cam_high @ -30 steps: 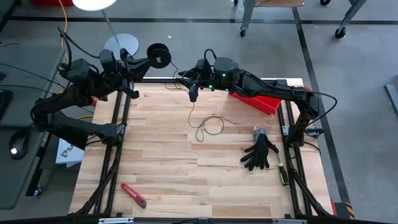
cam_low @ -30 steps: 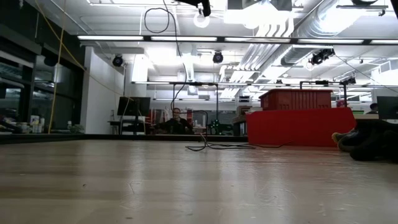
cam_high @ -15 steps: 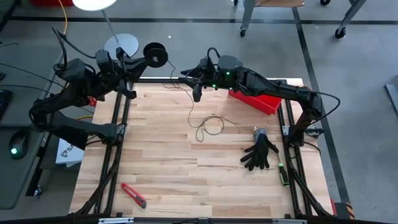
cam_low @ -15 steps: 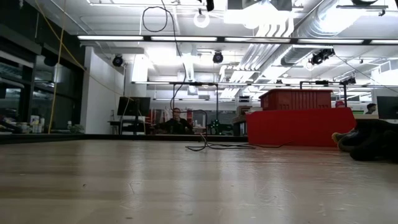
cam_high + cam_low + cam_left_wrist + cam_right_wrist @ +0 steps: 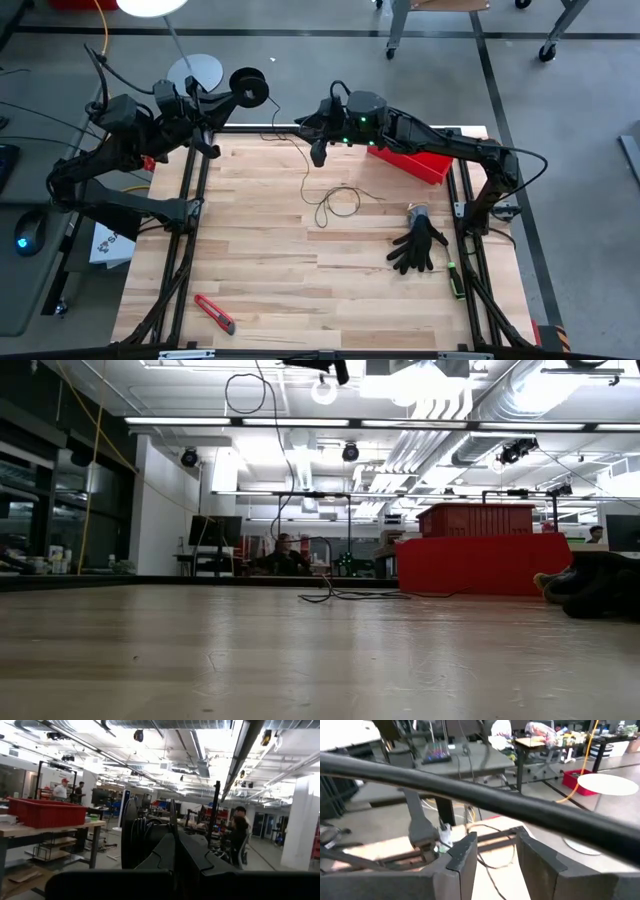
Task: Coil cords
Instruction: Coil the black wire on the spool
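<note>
Spool (image 5: pixel 250 86) first, at the far left corner: we see it held up beyond the table's back edge by the left gripper (image 5: pixel 228 98), whose fingers are clamped tight on it, and in the left wrist view some dark cord already sits wound on the spool (image 5: pixel 136 840). From there the thin cord (image 5: pixel 310 180) hangs down to the table's back edge, clear of the right gripper (image 5: pixel 318 152), which hangs above the back of the table (image 5: pixel 260 260) with its fingers partly apart. They do not grip the cord. From the back edge the cord runs on to a loose loop lying on the wood near the table's middle. We judge the coiling only part done: that loop and the free stretch below the spool are left to wind. Farther right lie a red bin (image 5: pixel 415 162) and a black glove (image 5: pixel 418 246), untouched.
</note>
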`<action>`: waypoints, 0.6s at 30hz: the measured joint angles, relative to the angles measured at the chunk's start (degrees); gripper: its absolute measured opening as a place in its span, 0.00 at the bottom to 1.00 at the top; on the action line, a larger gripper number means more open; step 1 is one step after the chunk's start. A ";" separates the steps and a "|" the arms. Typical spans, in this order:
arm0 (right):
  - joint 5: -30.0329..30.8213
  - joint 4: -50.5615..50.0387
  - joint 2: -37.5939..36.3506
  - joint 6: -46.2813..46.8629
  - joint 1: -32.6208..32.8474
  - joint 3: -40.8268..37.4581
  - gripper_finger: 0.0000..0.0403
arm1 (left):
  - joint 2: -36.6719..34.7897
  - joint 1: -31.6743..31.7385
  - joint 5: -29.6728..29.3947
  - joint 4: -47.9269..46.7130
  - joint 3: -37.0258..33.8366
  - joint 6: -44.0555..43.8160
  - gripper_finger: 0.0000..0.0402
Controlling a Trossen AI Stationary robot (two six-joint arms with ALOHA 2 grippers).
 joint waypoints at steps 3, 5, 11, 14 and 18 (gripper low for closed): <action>0.04 -0.80 -0.16 -0.11 0.00 0.00 0.32 | -0.50 0.00 -0.01 -0.06 0.00 0.03 0.00; -0.33 -0.83 -0.27 0.65 0.00 0.00 0.32 | -0.92 -0.02 0.20 0.04 0.00 0.03 0.00; -1.55 -0.79 -0.56 1.60 -0.21 0.00 0.32 | -2.95 -0.05 4.62 -0.38 -0.02 1.46 0.00; -1.80 -0.82 -0.56 2.32 -0.31 0.00 0.32 | -4.50 -0.04 4.58 -0.47 -1.12 1.50 0.00; -1.80 -0.75 -0.56 2.74 -0.31 0.00 0.32 | -5.86 -0.04 5.86 -0.82 -2.67 -0.62 0.00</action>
